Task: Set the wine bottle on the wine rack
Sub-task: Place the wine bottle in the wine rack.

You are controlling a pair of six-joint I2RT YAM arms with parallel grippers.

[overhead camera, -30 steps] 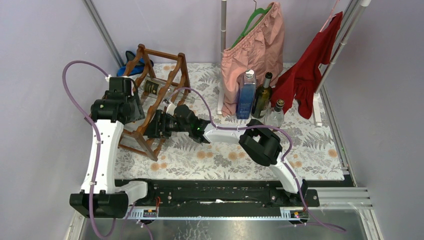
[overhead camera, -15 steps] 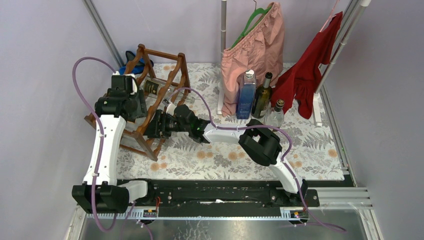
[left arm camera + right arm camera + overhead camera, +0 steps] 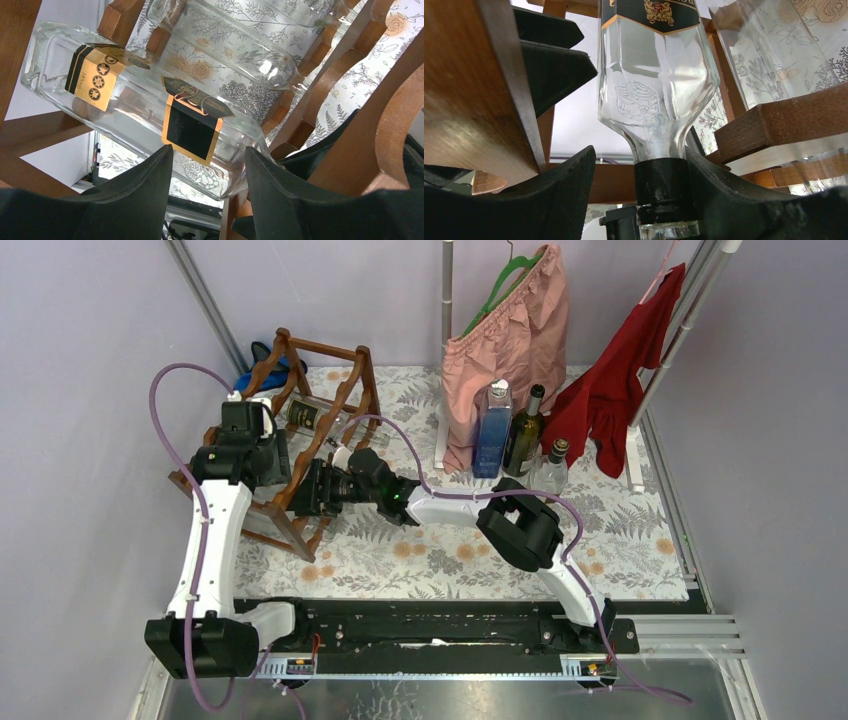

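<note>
1. The bottle (image 3: 312,416), clear glass with a black and gold label, is lying on its side in an upper tier of the wine rack (image 3: 322,344). Its neck is pointing towards the right arm.
2. The right gripper (image 3: 639,150) is straddling the black-capped neck. Its jaws are standing apart, and a gap is showing beside the cap on one side, so it does not appear to be clamping.
3. The left gripper (image 3: 207,152) is reaching in from the left side of the rack. Its jaws are also standing apart, just beside the bottle's shoulder, and they are gripping nothing.
4. A second clear bottle (image 3: 235,45) is lying in a neighbouring slot.
5. By my judgement the grippers are getting set to grasp the bottle. What is coming next is for the right gripper to close on the neck without nudging the bottle off its rails.
6. Several things are proving hard to make out:
   - The wooden rails are covering the contact points, so I cannot tell whether the glass is sitting fully in the scallops at both ends.
   - I cannot tell whether any finger is brushing the glass.
   - In the overhead view, the wrists and the rack are hiding both sets of fingertips.
   - The right wrist view is cutting off the bottle's base.
</note>
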